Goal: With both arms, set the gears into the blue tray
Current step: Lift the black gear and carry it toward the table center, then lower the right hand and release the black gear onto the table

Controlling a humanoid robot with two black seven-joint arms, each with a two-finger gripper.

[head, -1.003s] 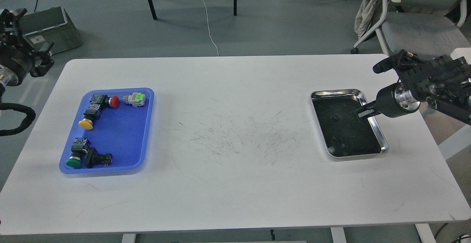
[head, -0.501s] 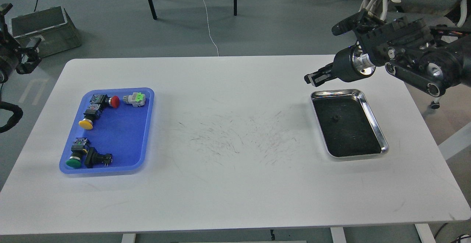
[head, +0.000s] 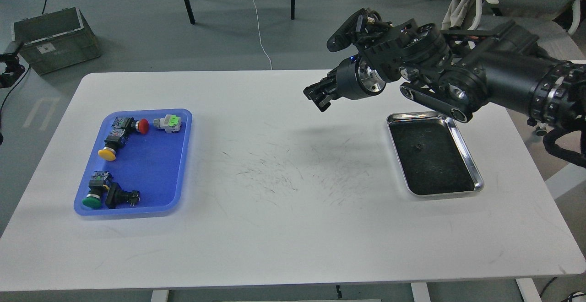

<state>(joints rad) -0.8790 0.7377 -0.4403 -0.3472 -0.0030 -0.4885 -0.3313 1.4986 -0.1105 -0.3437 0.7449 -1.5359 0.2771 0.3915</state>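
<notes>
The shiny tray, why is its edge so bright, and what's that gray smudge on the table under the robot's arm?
In the head view, the steel tray rim mirrors room light as glare; the smudge is the soft shadow of the right hand on the white table.

desk: smooth matt white top, scuffed with dark scratches
blue tray: smooth, slightly glossy plastic
steel tray: shiny polished metal rim, dark rough inside
right arm: matt black casing, bright silver metal wrist ring
</notes>
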